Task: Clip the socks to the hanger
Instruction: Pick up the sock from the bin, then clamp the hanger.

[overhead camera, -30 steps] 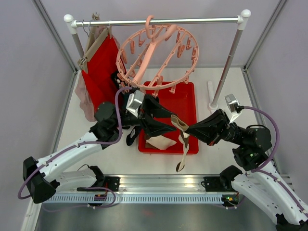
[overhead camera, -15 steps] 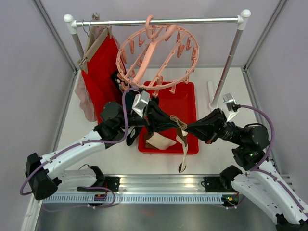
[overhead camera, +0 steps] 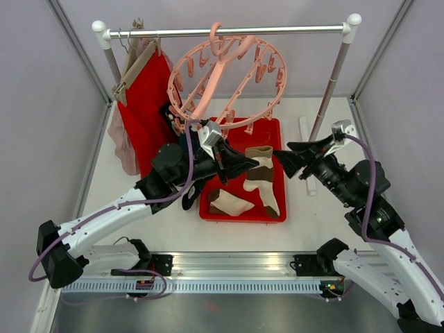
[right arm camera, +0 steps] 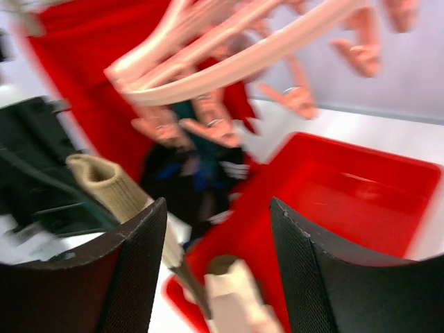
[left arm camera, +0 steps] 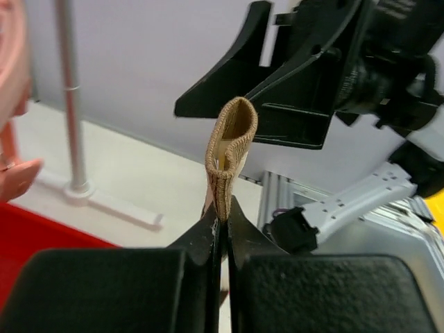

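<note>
Sock point(overhead camera: 263, 177): beige, hanging by its cuff over the red tray point(overhead camera: 239, 218).
Left tool point(left arm camera: 222, 222): pressed together, pinching the cuff of the Sock point(left arm camera: 232, 139).
Right tool point(overhead camera: 288, 158): spread, holding nothing, just right of the Sock.
Hanger point(overhead camera: 210, 83): pink ring, hooked on the rail point(overhead camera: 277, 30) behind the tray.
Second sock point(overhead camera: 232, 203): beige, lying in the tray.

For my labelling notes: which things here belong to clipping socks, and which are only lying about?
Job: held beige sock, loose beige sock, pink ring hanger.
Lying about: red cloth, red tray, clothes rail.
</note>
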You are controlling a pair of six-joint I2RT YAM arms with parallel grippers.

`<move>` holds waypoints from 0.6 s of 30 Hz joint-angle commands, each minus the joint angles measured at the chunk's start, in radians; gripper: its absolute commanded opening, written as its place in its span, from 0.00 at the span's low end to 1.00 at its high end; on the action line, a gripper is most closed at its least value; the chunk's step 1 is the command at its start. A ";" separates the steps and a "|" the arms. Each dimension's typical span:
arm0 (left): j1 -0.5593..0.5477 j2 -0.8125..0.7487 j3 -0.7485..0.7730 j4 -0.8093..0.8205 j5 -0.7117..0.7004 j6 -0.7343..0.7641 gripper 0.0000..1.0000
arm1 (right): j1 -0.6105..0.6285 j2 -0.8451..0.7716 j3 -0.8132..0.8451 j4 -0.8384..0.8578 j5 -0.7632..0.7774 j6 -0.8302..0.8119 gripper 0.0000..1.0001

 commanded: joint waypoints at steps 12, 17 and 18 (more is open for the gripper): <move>-0.005 0.028 -0.020 -0.176 -0.492 0.026 0.02 | -0.004 0.308 0.151 0.061 0.188 -0.401 0.69; -0.007 0.013 -0.014 -0.219 -0.549 0.040 0.02 | -0.006 0.316 0.136 0.123 0.168 -0.471 0.72; -0.005 0.009 -0.012 -0.224 -0.553 0.046 0.02 | -0.007 0.322 0.136 0.143 0.168 -0.480 0.73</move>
